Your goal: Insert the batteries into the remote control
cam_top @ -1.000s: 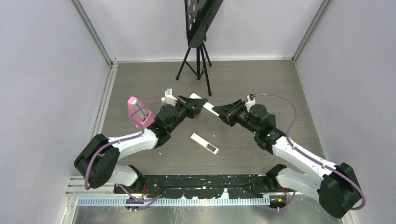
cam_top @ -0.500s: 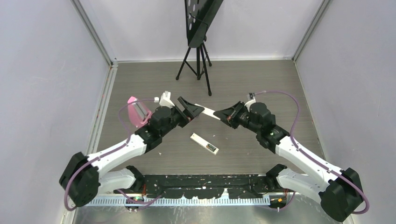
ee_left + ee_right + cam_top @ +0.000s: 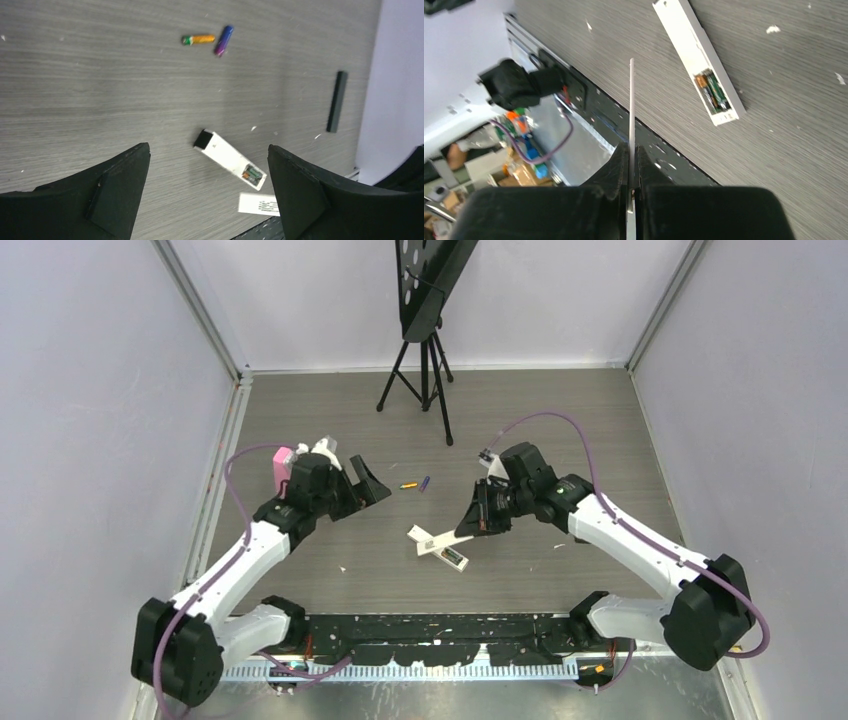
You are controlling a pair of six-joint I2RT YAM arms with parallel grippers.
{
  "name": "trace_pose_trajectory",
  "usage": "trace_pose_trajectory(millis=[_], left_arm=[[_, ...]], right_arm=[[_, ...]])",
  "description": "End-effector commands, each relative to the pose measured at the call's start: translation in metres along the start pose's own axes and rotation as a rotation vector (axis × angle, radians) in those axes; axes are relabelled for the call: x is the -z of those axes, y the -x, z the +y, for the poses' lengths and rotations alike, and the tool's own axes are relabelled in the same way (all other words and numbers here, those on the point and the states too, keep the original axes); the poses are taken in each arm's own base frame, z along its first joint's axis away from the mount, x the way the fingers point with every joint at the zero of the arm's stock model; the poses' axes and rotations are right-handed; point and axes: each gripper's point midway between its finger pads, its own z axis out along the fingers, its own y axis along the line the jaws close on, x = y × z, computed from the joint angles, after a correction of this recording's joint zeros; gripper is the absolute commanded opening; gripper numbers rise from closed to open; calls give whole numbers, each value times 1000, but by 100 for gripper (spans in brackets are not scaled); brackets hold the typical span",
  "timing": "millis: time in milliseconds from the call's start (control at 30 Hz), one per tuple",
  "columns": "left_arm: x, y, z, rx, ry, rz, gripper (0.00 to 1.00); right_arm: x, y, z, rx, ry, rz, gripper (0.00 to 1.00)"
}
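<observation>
Left wrist: two batteries (image 3: 200,39) lie well beyond left pincer (image 3: 207,150).

One remote (image 3: 691,50) — two loose batteries (image 3: 200,39), two fitted batteries (image 3: 711,92)

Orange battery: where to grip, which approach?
Probably from straight above: pinch the orange battery across its middle, one finger on each long side. It lies flat, and one end nearly meets the purple battery, so keep toward the green tip.

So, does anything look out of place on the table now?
Yes. The slim white remote lies with its battery bay uncovered; a small orange-yellow battery and a purple battery lie loose, apart from it.
</observation>
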Motion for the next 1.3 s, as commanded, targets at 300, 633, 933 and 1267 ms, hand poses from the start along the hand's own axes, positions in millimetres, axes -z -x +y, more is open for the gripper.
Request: trace_pose_trajectory(millis=[300, 633, 933, 1267], left_arm=[[-29, -37, 6, -10, -48, 238, 83], [-47, -53, 5, 113, -84, 292, 75], [-50, -59, 9, 164, -84, 292, 72], [-52, -57, 5, 176, -107, 279, 71]], right_arm=[[19, -38, -32, 127, -145, 213, 0], [6, -13, -61, 127, -332, 131, 0], [-9, 28, -63, 81, -353, -84, 0], [-36, 43, -80, 14, -335, -204, 0]])
